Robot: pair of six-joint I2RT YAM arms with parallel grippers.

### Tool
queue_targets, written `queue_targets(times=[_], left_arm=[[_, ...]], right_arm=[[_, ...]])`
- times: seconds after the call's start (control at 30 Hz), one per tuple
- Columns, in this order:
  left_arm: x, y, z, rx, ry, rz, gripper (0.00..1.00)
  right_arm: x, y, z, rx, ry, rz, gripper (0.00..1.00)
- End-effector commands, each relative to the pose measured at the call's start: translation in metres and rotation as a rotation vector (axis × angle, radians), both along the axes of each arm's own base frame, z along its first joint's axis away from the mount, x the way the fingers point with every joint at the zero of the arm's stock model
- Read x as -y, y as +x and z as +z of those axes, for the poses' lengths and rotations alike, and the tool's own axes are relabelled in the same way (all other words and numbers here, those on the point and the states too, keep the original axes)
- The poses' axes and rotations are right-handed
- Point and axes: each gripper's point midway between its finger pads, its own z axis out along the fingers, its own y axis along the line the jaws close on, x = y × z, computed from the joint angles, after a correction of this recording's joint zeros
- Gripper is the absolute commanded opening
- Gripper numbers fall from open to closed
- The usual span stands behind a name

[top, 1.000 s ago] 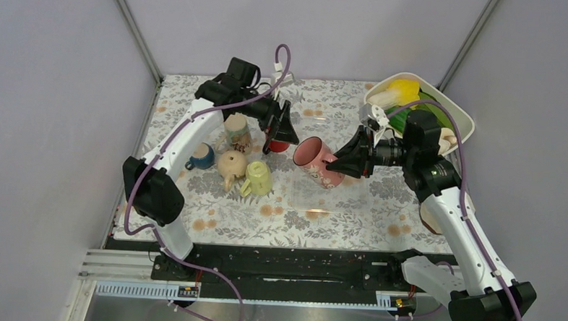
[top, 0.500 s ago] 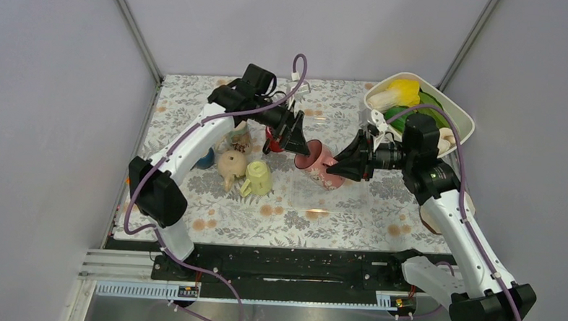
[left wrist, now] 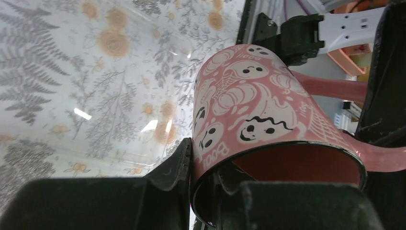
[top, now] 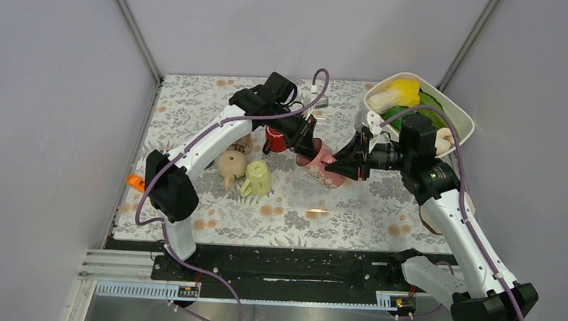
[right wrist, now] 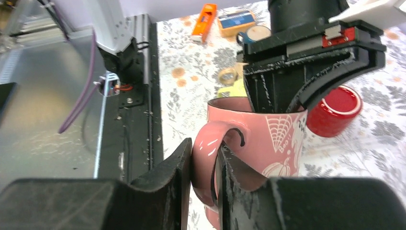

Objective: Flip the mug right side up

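The pink mug [top: 320, 164] with its ghost print is held in the air over the middle of the flowered table [top: 351, 214], tipped on its side with its mouth turned to the far left. Both arms have it. The left gripper [top: 307, 143] is clamped on the rim: in the left wrist view one finger [left wrist: 174, 163] presses the outer wall of the mug [left wrist: 249, 110] and the other sits inside the mouth. The right gripper [top: 339, 165] comes in from the right and pinches the handle [right wrist: 206, 148] between its fingers – the right wrist view shows them tight on either side of the loop. The mug does not touch the cloth. Just left of it stands a red cup [top: 275, 139]; nearer and further left are a yellow mug [top: 258, 178] and a beige pot [top: 231, 165]. A white basin [top: 465, 123] of vegetables sits at the far right.
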Motion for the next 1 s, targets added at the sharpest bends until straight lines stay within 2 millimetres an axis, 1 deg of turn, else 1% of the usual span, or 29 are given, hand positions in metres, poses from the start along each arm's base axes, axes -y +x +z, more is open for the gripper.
queue_targets(times=[0.0, 0.07, 0.13, 0.23, 0.3, 0.33, 0.37, 0.43, 0.53, 0.67, 0.77, 0.87, 0.93, 0.97], left_arm=[[-0.013, 0.016, 0.037, 0.110, -0.018, 0.064, 0.00], [-0.019, 0.023, 0.040, 0.148, 0.012, 0.114, 0.00], [-0.025, 0.029, 0.043, 0.187, 0.040, 0.158, 0.00], [-0.034, 0.037, 0.043, 0.232, 0.090, 0.229, 0.00], [-0.039, 0.041, 0.040, 0.258, 0.123, 0.259, 0.00], [-0.040, 0.042, 0.037, 0.266, 0.138, 0.268, 0.00], [-0.041, 0.043, 0.034, 0.276, 0.155, 0.277, 0.00], [-0.042, 0.044, 0.027, 0.306, 0.194, 0.289, 0.00], [-0.040, 0.045, 0.020, 0.352, 0.244, 0.299, 0.00], [-0.036, 0.040, 0.020, 0.401, 0.268, 0.291, 0.00], [-0.034, 0.039, 0.021, 0.435, 0.289, 0.293, 0.00], [-0.030, 0.037, 0.019, 0.455, 0.301, 0.291, 0.00], [-0.029, 0.036, 0.018, 0.462, 0.307, 0.288, 0.00], [-0.028, 0.036, 0.018, 0.463, 0.310, 0.287, 0.00]], right_arm=[[0.011, 0.014, 0.013, 0.178, -0.065, -0.092, 0.19], [0.017, 0.019, 0.007, 0.177, -0.109, -0.141, 0.39], [0.024, 0.025, 0.003, 0.185, -0.153, -0.202, 0.52], [0.035, 0.035, 0.000, 0.213, -0.224, -0.298, 0.65], [0.040, 0.040, -0.005, 0.239, -0.284, -0.340, 0.72], [0.041, 0.043, -0.008, 0.249, -0.314, -0.355, 0.75], [0.039, 0.044, -0.012, 0.253, -0.342, -0.362, 0.80], [0.035, 0.045, -0.022, 0.247, -0.401, -0.354, 0.85], [0.027, 0.054, -0.036, 0.237, -0.472, -0.379, 0.87], [0.013, 0.068, -0.052, 0.235, -0.554, -0.393, 0.87], [0.002, 0.071, -0.059, 0.222, -0.599, -0.378, 0.85], [-0.009, 0.076, -0.066, 0.205, -0.633, -0.383, 0.78], [-0.015, 0.080, -0.073, 0.203, -0.664, -0.395, 0.70], [-0.016, 0.082, -0.076, 0.204, -0.680, -0.403, 0.63]])
